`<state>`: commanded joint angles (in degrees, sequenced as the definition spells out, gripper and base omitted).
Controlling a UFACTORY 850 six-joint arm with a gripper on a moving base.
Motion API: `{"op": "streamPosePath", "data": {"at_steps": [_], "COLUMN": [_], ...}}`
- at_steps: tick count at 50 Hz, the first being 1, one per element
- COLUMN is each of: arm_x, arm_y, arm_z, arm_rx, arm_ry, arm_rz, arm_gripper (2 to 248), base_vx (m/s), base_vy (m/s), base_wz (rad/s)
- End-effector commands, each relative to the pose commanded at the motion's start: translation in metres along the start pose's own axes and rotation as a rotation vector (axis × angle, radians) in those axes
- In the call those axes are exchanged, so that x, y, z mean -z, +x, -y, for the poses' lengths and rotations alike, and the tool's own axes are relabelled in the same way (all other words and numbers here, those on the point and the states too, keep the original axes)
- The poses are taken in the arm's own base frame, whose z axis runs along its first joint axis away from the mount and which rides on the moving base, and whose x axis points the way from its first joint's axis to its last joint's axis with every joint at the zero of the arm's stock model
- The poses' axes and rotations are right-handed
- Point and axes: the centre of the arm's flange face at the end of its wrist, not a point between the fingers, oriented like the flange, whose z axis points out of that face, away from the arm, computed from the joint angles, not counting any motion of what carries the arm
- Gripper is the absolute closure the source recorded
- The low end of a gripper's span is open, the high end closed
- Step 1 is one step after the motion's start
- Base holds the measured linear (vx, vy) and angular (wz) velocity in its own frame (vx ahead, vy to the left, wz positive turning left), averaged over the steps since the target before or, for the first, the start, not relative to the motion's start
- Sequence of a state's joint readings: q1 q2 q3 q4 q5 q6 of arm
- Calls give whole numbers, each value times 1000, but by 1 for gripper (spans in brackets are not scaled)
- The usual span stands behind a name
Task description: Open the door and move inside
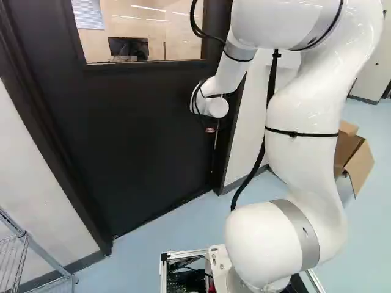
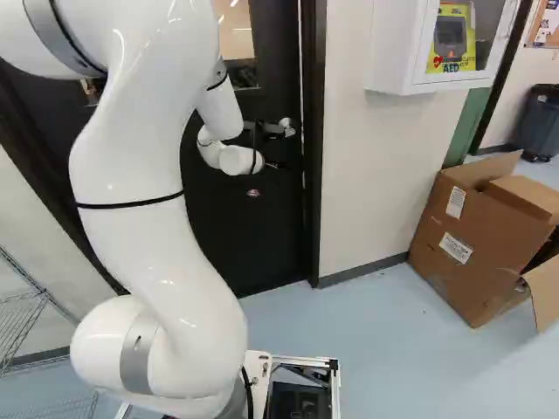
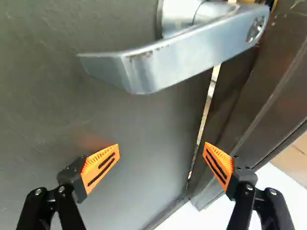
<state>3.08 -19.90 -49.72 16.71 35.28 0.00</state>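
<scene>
The white arm (image 1: 299, 122) looms nearest, at three o'clock in the left base view, with the dark door (image 1: 134, 134) at ten o'clock. Its gripper (image 2: 266, 177) has both fingers spread wide, and the metal door handle (image 3: 177, 55) lies ahead at twelve o'clock, apart from the orange pads (image 3: 98, 167). In the right base view a cardboard box (image 2: 467, 240) sits at three o'clock.

Top of the door (image 1: 134, 134) beyond both base views' edges
</scene>
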Motion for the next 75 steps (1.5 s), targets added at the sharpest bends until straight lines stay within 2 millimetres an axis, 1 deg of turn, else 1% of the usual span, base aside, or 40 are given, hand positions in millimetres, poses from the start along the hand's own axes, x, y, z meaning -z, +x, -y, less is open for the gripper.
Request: {"op": "streamPosePath", "data": {"at_steps": [9,30,58,64,75], "arm_x": [-15,-48,-85,-88,-88], "arm_y": [2,9,14,14,11], "arm_z": [8,33,64,70,84], "arm_rx": [-33,-32,-72,-72,-56], "arm_ry": [-13,13,21,28,52], "arm_rz": [16,2,-20,-22,-21], "arm_gripper": [3,3,3,3,3], "base_vx": [0,0,0,0,0], "base_vy": [0,0,0,0,0], "base_wz": [0,0,0,0,0]}}
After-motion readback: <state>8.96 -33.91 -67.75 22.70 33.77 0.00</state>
